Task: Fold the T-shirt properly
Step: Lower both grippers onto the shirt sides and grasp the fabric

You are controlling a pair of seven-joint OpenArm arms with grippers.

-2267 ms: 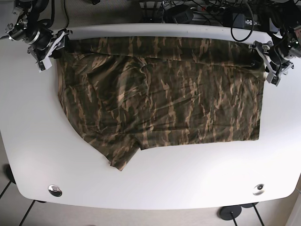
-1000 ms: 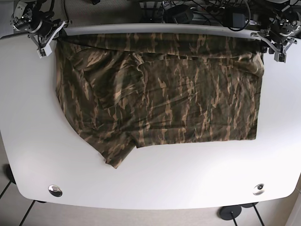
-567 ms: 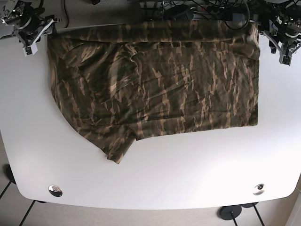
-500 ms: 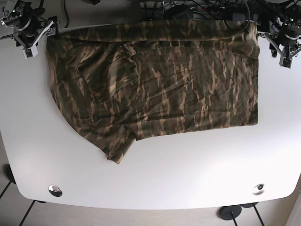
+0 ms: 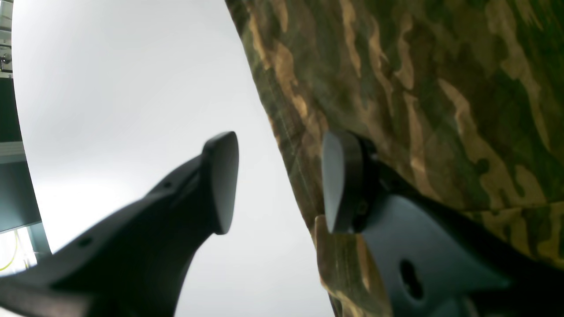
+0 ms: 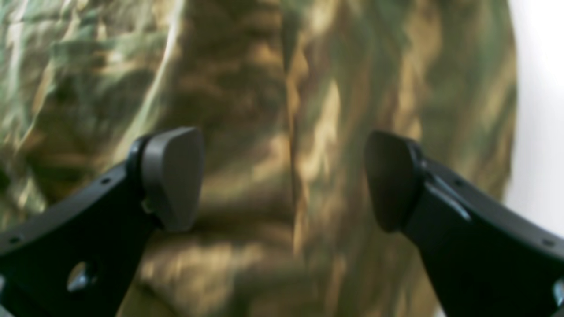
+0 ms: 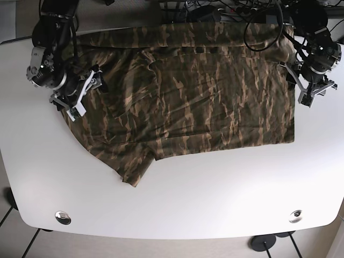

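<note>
The camouflage T-shirt [image 7: 204, 102] lies spread on the white table [image 7: 215, 204], with a sleeve [image 7: 131, 172] sticking out at the front left. My left gripper [image 7: 302, 91] is open at the shirt's right edge. In the left wrist view the gripper [image 5: 277, 182] straddles the shirt's [image 5: 418, 88] edge, with one finger [image 5: 220, 180] over bare table and the other above the cloth. My right gripper [image 7: 83, 99] is open over the shirt's left side. In the blurred right wrist view the gripper [image 6: 282, 180] hovers over the cloth [image 6: 282, 88] and holds nothing.
Cables and equipment [image 7: 231, 11] crowd the space behind the table's far edge. Two metal discs [image 7: 63, 217] [image 7: 295, 216] sit in the table's front corners. Bare white table lies in front of the shirt.
Both grippers have left the shirt's far corners and moved toward the front along its sides. The far edge, earlier held up at the back, now lies loose.
</note>
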